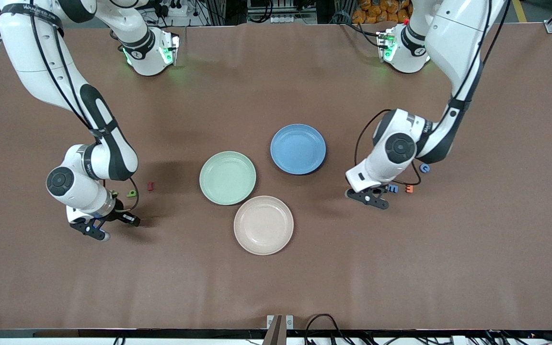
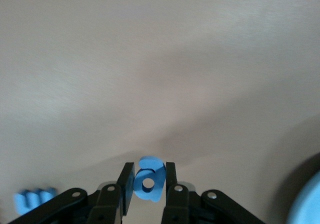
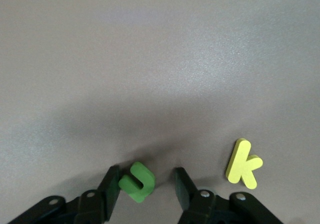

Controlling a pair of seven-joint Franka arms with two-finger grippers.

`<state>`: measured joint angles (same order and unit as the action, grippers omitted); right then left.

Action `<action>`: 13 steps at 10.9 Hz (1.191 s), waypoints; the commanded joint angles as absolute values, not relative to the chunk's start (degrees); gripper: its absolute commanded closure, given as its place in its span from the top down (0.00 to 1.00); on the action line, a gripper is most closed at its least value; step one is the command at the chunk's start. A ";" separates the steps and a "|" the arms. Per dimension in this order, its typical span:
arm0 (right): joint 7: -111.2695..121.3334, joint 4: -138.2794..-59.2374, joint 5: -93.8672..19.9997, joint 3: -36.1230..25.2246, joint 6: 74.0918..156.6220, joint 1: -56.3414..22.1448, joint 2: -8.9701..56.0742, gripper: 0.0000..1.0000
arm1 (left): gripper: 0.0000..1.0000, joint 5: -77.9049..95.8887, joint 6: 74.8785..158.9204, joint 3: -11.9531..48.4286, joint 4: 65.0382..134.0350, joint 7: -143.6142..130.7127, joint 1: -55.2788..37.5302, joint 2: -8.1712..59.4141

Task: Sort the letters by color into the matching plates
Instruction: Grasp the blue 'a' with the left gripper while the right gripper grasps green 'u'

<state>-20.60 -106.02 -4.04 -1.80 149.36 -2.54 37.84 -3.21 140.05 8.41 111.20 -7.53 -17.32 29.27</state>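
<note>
The small chunky blue foam letter with a round hole (image 2: pixel 148 182) sits pinched between the fingers of the left pincer (image 2: pixel 148 186), gripped by its edges and hanging over bare brown worktop (image 1: pixel 276 278) near the left arm's end. It looks held low on its body, so a swing toward the round medium-blue shallow plate (image 1: pixel 298 149) could let it twist or slip out early and land short of the rim.

The right pincer (image 3: pixel 145 186) is spread open, and a small green hook-shaped foam letter (image 3: pixel 136 182) lies against one finger with a clear gap to the other. Closing from here might simply shove the letter sideways or tip it up on edge, not clamp it squarely. A yellow foam letter k (image 3: pixel 243 164) lies just beside; a skidding green piece could knock it.

The pale mint-green round plate (image 1: pixel 227 178) touches or nearly touches the beige-cream round plate (image 1: pixel 263 224), which lies nearer the front camera, so a careless drop could go in the wrong dish. All three plates are empty. Near the left arm, a blue letter m (image 1: pixel 393 189), an orange letter (image 1: pixel 409 189) and a blue letter C (image 1: pixel 424 168) lie close under the arm's wrist and cable, which could drag across them.
</note>
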 commanded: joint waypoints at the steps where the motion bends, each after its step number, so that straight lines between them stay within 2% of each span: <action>1: -20.39 -106.35 -3.60 -1.49 149.77 -2.20 37.97 0.49 | 0.00 -4.31 138.08 11.32 112.15 -20.53 -18.90 27.77; 8: -20.39 -106.26 -3.69 -1.49 149.77 -2.29 37.88 0.35 | 0.00 -4.31 135.53 18.80 111.53 -44.88 -19.34 28.21; 13: -20.39 -106.35 -3.34 -1.49 149.77 -2.20 37.88 0.30 | 0.00 -4.13 135.53 19.95 110.05 -58.60 -22.76 29.52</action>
